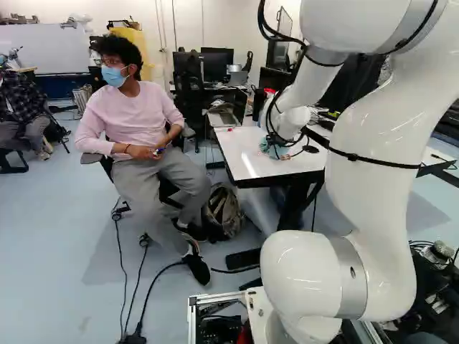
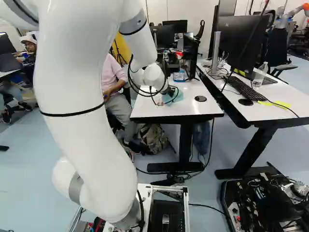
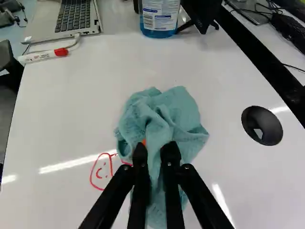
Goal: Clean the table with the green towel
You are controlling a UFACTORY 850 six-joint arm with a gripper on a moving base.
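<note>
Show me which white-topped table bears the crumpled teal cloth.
The table under the black pincer, marked with red scribbles; its white-topped neighbour at the right base view's right carries a black keyboard.

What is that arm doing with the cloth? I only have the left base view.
Observer: The wrist view shows a bunched fold of the towel pinched between the tool's two fingers.
Operator: Is there a mess? I can't make one out.
Observer: Yes, looping red scribbles beside the towel, also in the wrist view.
Operator: And what's behind that big arm?
Observer: The right base view shows a clear bottle on the neighbouring table.
</note>
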